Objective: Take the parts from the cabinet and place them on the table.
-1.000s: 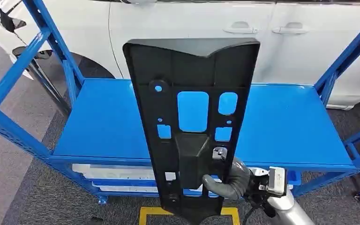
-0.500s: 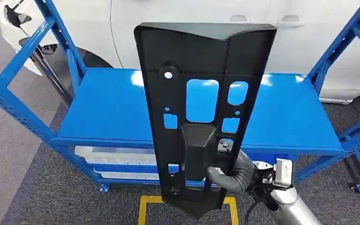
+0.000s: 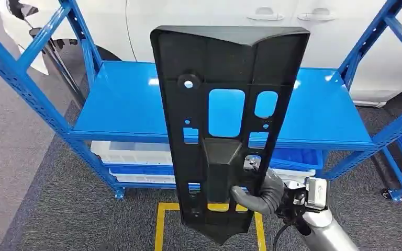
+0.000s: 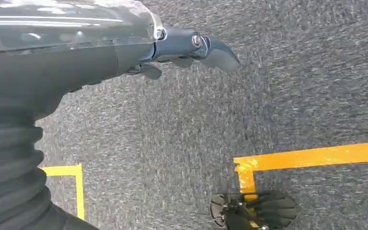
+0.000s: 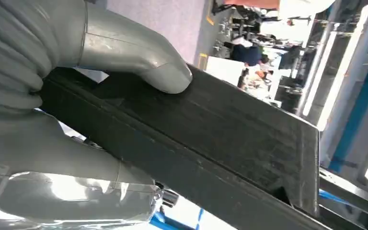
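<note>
Black moulded plastic panel (image 3: 225, 125), pierced with cut-outs and long in form, held upright in the right hand (image 3: 261, 194) in front of the blue shelf unit (image 3: 125, 107). The hand grips the panel low down, near its bottom end; in the right wrist view the thumb (image 5: 143, 62) presses on one face of the panel (image 5: 206, 134) and the fingers wrap the other, so the panel is clamped across its thickness. Most of the panel stands above the hold. The top shelf lies beyond the panel; white trays (image 3: 131, 154) sit on a lower level. A white car (image 3: 204, 26) stands behind the unit, and yellow floor tape (image 3: 159, 225) marks the carpet below.

The left hand (image 4: 191, 48) hangs over the carpet and holds nothing; its fingers look loosely extended, though the view is too oblique to be sure how far apart they are.

Judged risks: with the hold so low, the tall panel could pivot in the hand and tip forward or sideways if the arm swings quickly. Its upper end could strike the blue uprights (image 3: 65, 31) on a turn. Set down on its narrow bottom end, it would likely topple; laying it flat seems safer. The panel also blocks much of the head view, so the landing spot may be misjudged.
</note>
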Action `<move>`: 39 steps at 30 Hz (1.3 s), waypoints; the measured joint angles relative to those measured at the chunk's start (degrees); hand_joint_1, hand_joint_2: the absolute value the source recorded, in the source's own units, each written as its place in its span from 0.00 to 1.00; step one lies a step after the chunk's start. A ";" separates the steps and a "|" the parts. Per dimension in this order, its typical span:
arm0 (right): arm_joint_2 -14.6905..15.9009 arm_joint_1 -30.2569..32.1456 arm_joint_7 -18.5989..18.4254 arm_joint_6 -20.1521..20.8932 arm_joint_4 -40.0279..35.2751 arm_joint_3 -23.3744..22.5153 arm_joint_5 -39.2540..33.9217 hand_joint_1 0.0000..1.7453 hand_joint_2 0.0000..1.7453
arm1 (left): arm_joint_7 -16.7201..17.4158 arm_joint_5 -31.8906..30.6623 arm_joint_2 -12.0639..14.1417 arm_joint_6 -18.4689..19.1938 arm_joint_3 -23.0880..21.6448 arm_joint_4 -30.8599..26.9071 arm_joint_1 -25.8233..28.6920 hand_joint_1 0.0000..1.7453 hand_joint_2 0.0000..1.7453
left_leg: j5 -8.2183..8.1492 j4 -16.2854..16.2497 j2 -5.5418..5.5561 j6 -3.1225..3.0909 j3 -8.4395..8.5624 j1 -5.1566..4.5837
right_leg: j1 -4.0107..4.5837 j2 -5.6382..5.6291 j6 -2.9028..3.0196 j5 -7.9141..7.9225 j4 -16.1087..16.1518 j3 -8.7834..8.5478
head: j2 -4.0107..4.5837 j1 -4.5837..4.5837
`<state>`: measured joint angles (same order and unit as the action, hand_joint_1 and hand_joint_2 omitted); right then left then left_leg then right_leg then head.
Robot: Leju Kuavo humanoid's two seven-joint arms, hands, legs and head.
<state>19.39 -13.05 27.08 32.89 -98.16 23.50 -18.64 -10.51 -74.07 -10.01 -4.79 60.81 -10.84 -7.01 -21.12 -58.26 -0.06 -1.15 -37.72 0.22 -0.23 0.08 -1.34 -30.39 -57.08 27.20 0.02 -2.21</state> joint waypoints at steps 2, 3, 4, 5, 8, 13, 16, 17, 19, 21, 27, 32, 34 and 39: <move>0.15 -0.30 0.02 0.07 0.00 -0.07 -0.09 0.97 1.00 | -0.11 0.00 0.00 -0.02 -0.02 0.00 0.00 0.00 1.00 | 1.28 0.47 -0.03 0.70 -0.10 0.22 | 0.38 -0.06 0.72 0.81 0.05 0.73 | -0.02 0.09; 0.15 -0.29 0.00 0.07 0.00 -0.07 -0.09 0.97 1.00 | -0.11 0.00 0.00 -0.02 -0.02 0.02 0.14 0.00 1.00 | 1.83 0.75 0.07 1.16 -0.32 -0.06 | 0.15 0.04 1.30 1.66 0.61 1.01 | -0.02 0.11; 0.15 -0.38 0.02 0.09 0.00 -0.07 -0.22 0.97 1.00 | -0.13 0.02 0.02 -0.04 -0.02 0.02 0.16 0.00 1.00 | 0.04 -0.12 0.19 1.30 -0.78 0.28 | -0.15 0.52 1.76 2.57 0.87 1.52 | 0.00 0.09; 0.15 -0.34 0.07 0.11 -0.04 -0.07 -0.26 0.97 1.00 | -0.13 0.07 0.02 -0.11 -0.02 0.00 0.22 0.00 1.00 | -3.48 -2.31 0.16 1.42 -1.55 0.26 | -0.17 0.44 2.26 3.21 0.94 2.35 | 0.00 0.09; 0.22 0.45 0.31 0.15 -0.04 -0.07 -0.13 0.97 1.00 | -0.13 0.39 0.02 -0.24 0.00 0.00 0.24 0.00 1.00 | -12.41 -14.45 0.13 2.10 -3.91 0.50 | 0.04 0.56 2.56 5.41 0.73 5.17 | 0.00 0.09; 0.28 -1.83 0.74 1.09 0.92 -0.02 -1.31 0.97 1.00 | -0.31 0.77 0.04 -0.57 0.00 0.00 0.07 0.00 1.00 | -6.37 -7.65 0.12 1.86 5.90 0.54 | 0.03 0.36 1.82 8.78 -0.80 10.74 | -0.02 0.09; 0.39 -3.13 0.63 1.11 1.27 -0.02 -1.55 0.97 1.00 | -0.37 0.76 0.02 -0.68 0.00 0.00 -0.21 0.00 1.00 | -9.66 1.07 0.29 0.93 10.90 -0.02 | 0.13 0.68 0.72 10.43 -1.03 11.39 | -0.02 0.11; 0.42 -3.34 0.61 1.14 1.42 0.00 -1.64 0.97 1.00 | -0.35 0.79 0.04 -0.70 0.00 0.02 -0.19 0.00 1.00 | -9.34 0.80 0.28 0.48 10.54 -0.16 | -0.06 0.68 0.32 11.19 -0.57 11.48 | 0.00 0.07; 0.46 -3.36 0.50 1.14 1.64 0.02 -1.70 0.97 1.00 | -0.35 0.76 0.00 -0.72 0.04 0.02 0.09 0.00 1.00 | -7.55 1.44 -0.08 -0.36 9.51 0.30 | -0.36 0.37 -0.37 11.33 -0.66 12.03 | -0.02 0.09; 0.59 -3.69 0.22 0.96 1.83 0.04 -1.79 0.97 1.00 | -0.31 0.66 0.02 -0.70 0.04 0.02 -0.04 0.00 1.00 | -5.85 1.42 -0.15 -1.16 7.73 0.24 | -0.49 0.14 -0.78 3.51 -5.95 13.85 | 0.00 0.09; 0.59 -3.79 -0.68 -0.28 2.05 0.44 -1.68 0.97 1.00 | -0.15 0.20 -0.04 -0.52 0.04 0.02 0.00 0.00 1.00 | -1.40 0.63 -0.17 -0.66 1.19 0.17 | -0.51 0.15 -0.98 3.08 -14.62 9.80 | -0.02 0.09; 0.79 -4.34 -0.44 -0.31 2.12 0.70 -2.16 0.97 1.00 | -0.13 0.64 -0.22 -0.55 0.04 0.02 0.00 0.00 1.00 | 1.52 0.76 -0.15 0.77 -0.35 0.25 | 0.44 0.04 0.76 0.10 0.51 -0.18 | 0.00 0.09; 0.76 -4.32 -0.37 -0.07 2.42 0.81 -2.14 0.97 1.00 | -0.13 0.81 -0.20 -0.57 0.07 0.02 0.28 0.00 1.00 | 2.27 1.01 -0.01 1.57 -0.72 0.13 | -0.27 0.16 1.87 1.84 1.26 0.54 | -0.02 0.11; 0.66 -4.29 0.00 -1.25 2.86 1.14 -1.59 0.97 1.00 | 0.22 0.70 -0.15 -0.70 0.07 0.02 0.40 0.00 1.00 | -11.86 -15.91 0.10 2.44 -4.53 0.44 | 0.05 0.54 2.68 5.63 1.00 5.21 | 0.00 0.09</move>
<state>20.04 -17.34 27.08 31.65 -95.30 24.63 -20.24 -10.29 -73.37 -10.16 -5.49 60.87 -10.82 -6.61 -32.98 -74.17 0.04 1.30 -42.24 0.67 -0.18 0.62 1.34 -24.76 -56.08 32.41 0.02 -2.12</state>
